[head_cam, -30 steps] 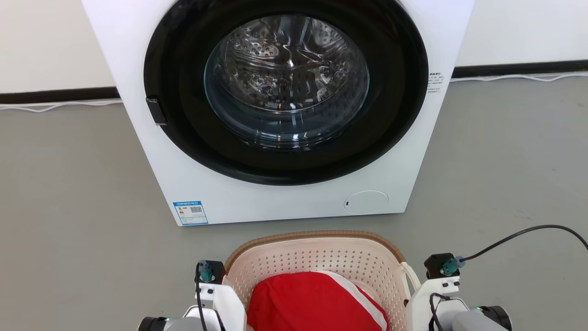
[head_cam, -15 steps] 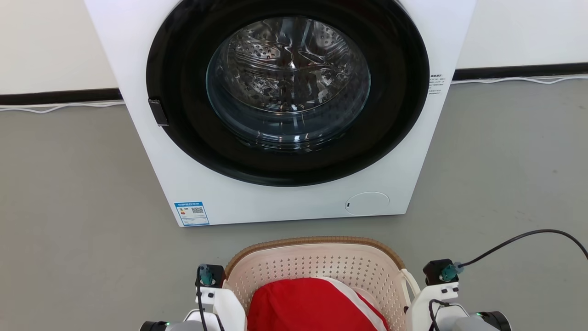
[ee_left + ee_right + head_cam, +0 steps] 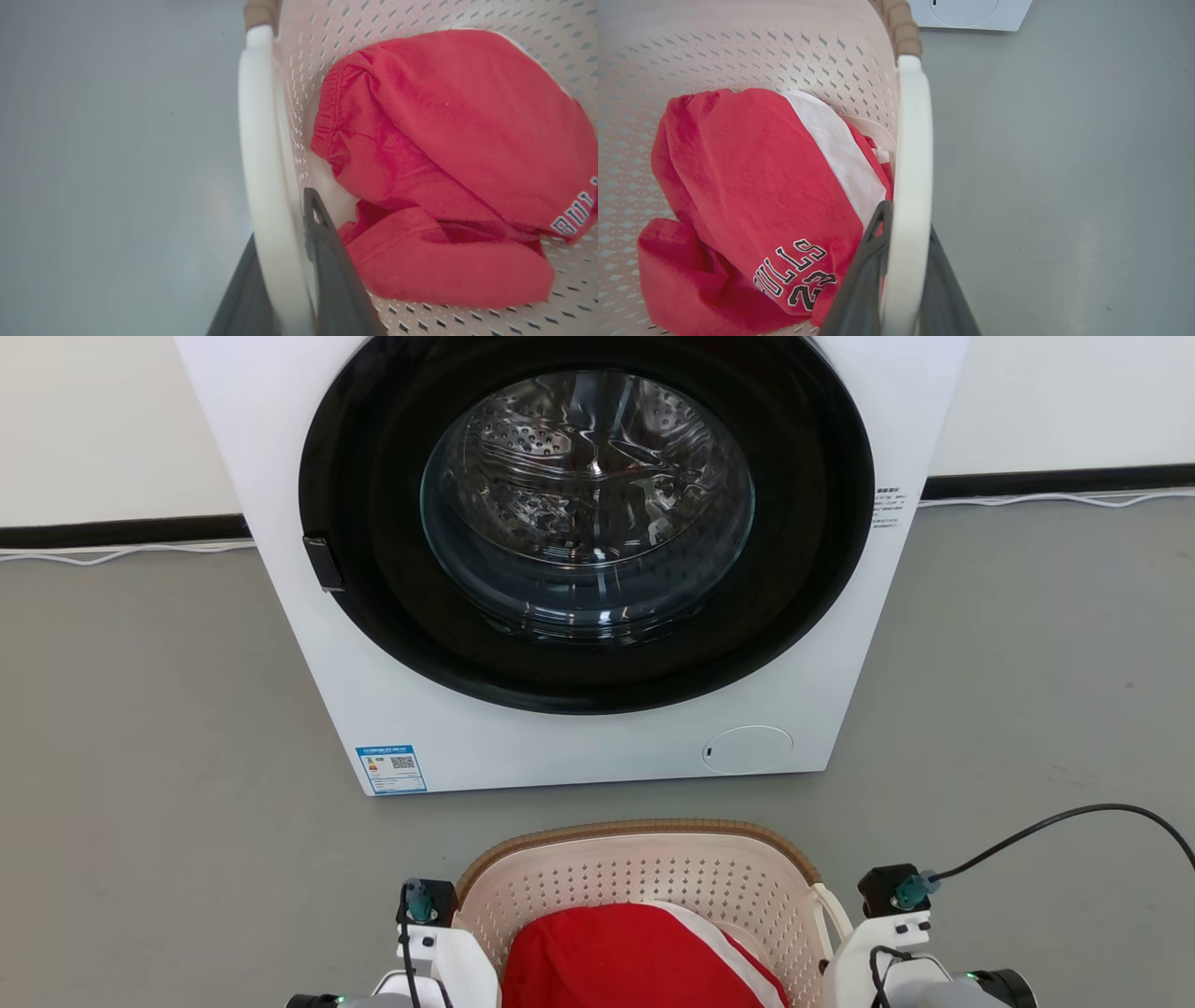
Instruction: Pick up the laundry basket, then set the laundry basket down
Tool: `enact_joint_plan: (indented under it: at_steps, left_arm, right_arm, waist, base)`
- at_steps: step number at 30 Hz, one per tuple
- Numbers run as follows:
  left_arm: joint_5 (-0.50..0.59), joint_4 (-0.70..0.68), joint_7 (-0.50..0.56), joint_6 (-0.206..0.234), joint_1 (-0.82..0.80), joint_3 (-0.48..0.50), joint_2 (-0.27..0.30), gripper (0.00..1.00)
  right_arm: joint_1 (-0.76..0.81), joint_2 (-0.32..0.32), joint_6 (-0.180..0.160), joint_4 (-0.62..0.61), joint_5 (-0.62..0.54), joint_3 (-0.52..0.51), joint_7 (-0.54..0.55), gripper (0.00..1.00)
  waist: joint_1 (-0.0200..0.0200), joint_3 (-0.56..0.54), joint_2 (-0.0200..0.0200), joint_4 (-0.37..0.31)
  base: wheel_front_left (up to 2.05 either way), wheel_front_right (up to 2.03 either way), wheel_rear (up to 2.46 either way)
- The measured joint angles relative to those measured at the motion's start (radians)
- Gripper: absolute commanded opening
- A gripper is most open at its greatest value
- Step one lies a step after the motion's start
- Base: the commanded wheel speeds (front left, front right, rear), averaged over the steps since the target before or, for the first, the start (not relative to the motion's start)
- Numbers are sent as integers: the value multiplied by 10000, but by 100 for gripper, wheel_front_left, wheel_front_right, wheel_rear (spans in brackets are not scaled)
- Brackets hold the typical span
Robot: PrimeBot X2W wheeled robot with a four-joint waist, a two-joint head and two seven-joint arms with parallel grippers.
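Observation:
The laundry basket [image 3: 653, 870] is cream, perforated, with a brown woven rim, and lies at the bottom centre of the head view, just in front of the washer. It holds a red and white jersey [image 3: 635, 957]. My left gripper [image 3: 285, 261] is shut on the basket's white left handle [image 3: 261, 154], one dark finger inside the wall and one outside. My right gripper [image 3: 903, 261] is shut the same way on the white right handle [image 3: 914, 158]. Both pale wrists [image 3: 448, 947] [image 3: 873, 943] flank the basket. Whether the basket touches the floor I cannot tell.
A white front-loading washer [image 3: 392, 709] with a closed round glass door [image 3: 586, 504] stands right behind the basket. Grey floor spreads to both sides. A black cable [image 3: 1055, 819] arcs off my right wrist. White cords [image 3: 121, 553] run along the wall's dark skirting.
The basket and both wrists have slid a little toward the bottom edge of the head view, while the washer has barely shifted. Both grips are unchanged.

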Motion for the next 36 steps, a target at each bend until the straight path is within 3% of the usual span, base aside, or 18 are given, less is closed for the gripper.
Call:
enact_joint_plan:
  at_steps: [36]
  left_arm:
    - [-949,249,-293,6,-101,-963,0,0]
  right_arm:
    - [-24,0,-2,52,259,387,-151,0]
  waist:
    - [0,84,0,59]
  base:
    - [0,0,0]
